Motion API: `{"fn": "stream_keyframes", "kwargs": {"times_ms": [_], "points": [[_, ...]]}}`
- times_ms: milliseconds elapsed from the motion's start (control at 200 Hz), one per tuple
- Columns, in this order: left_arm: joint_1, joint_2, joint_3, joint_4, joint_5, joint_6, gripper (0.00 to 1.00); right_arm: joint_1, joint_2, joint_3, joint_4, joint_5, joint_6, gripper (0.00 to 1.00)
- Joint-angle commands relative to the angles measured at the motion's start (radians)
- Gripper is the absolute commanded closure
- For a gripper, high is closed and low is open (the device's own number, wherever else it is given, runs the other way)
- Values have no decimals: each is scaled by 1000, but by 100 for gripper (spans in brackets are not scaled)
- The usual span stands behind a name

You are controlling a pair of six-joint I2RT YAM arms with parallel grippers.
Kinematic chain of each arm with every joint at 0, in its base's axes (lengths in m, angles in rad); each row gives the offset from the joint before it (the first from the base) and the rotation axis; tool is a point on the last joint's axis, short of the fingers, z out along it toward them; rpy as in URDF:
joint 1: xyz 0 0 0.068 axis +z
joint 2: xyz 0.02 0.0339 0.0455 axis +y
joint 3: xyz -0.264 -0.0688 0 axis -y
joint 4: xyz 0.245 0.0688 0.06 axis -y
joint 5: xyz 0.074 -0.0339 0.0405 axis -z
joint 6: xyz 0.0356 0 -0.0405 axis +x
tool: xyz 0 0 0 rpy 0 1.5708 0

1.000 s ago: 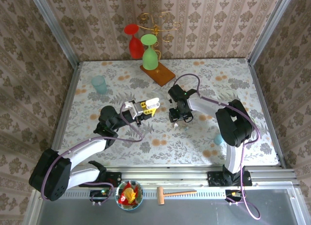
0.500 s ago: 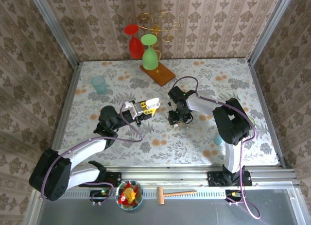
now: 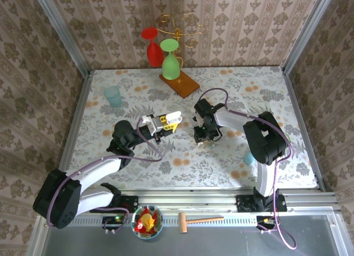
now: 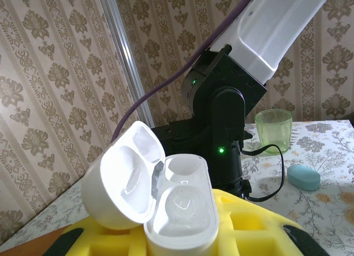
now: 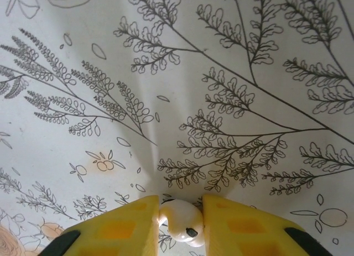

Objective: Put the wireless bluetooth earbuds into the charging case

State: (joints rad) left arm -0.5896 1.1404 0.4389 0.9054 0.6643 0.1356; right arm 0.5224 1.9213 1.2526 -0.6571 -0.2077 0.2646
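Since a second ago my right jaws have drawn in on the earbud (image 5: pixel 181 220), which lies on the desk (image 5: pixel 232 57) pinched between both yellow pads (image 5: pixel 119 228) (each touching it). Best to lift straight up, gently, before carrying it left. My left jaws stay clamped on the open charging case (image 4: pixel 177 212), further left.

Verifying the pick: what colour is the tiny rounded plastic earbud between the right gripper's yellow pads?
The earbud is white, dark-spotted; right wrist view.
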Motion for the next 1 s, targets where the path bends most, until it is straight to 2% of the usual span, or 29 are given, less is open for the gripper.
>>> {"fn": "stream_keyframes", "kwargs": {"times_ms": [0, 255, 480, 615, 720, 995], "points": [[-10, -14, -5, -1, -2, 10, 100, 1, -8, -31, -4, -11, 7, 80], [-10, -6, -9, -3, -14, 7, 100, 1, -46, -47, 8, 43, 6, 86], [-1, 51, -9, -1, -91, -47, 100, 18, -215, -109, 88, 182, -29, 85], [2, 102, -9, 37, -92, -79, 100, 70, -336, -129, 114, 316, -81, 85], [7, 137, -11, 77, -84, -97, 100, 113, -433, -153, 204, 392, -122, 86], [19, 167, 3, 52, -63, -88, 100, 227, -579, -67, 251, 447, -202, 86]]}}
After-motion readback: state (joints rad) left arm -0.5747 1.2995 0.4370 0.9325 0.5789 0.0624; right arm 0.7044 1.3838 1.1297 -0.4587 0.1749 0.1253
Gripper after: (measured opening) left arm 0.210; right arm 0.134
